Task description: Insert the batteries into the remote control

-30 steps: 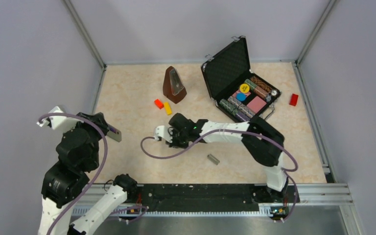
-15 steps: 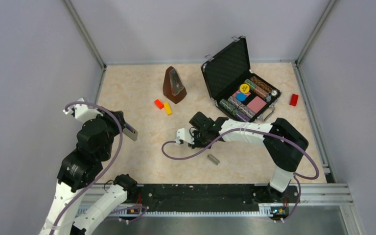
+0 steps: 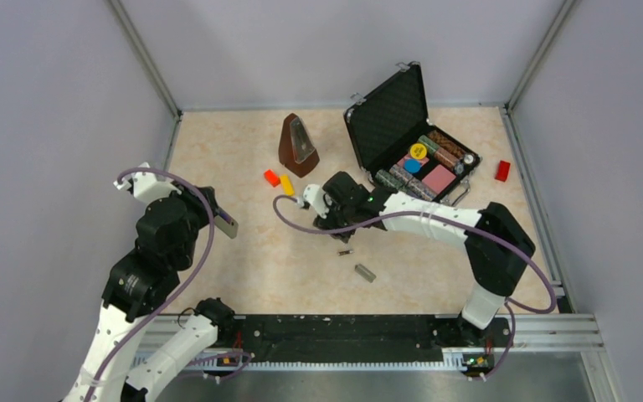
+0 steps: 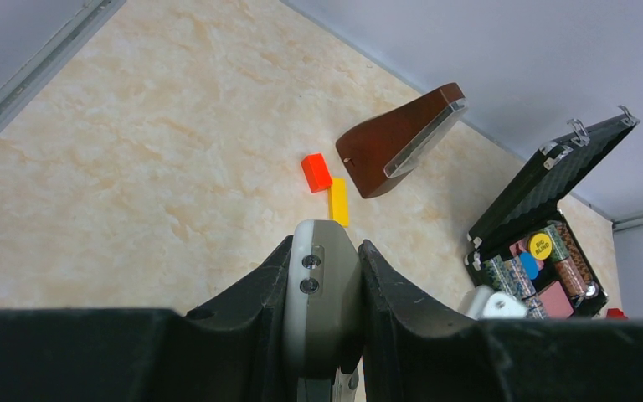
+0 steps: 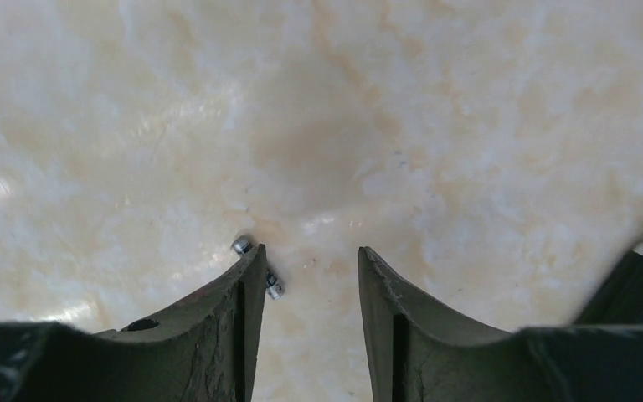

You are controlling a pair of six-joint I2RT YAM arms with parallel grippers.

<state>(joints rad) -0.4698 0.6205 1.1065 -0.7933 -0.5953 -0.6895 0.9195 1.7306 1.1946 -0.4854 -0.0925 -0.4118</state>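
Right claw [image 5: 308, 251] is spread, nothing between the fingers. Just off one fingertip, two shiny ends of a battery [image 5: 274, 290] peek out on the table [image 5: 469, 126]. The rest is partly hidden behind that finger in the wrist view, but the top view shows it's one cell. Left claw [image 4: 326, 251] is pinched on the remote control [image 4: 320, 310], held up off the table and well apart from the right claw. Our read: nothing loaded yet. The grey cover piece [image 3: 365, 272] lies loose, nearer the bases than the right claw, so the bay is probably open. Left to do: grab each cell and seat both. Only the top view gives the layout and the cover, only the right wrist shows the empty gap, while the left wrist and the top view both show the clamp. No view shows the battery bay.
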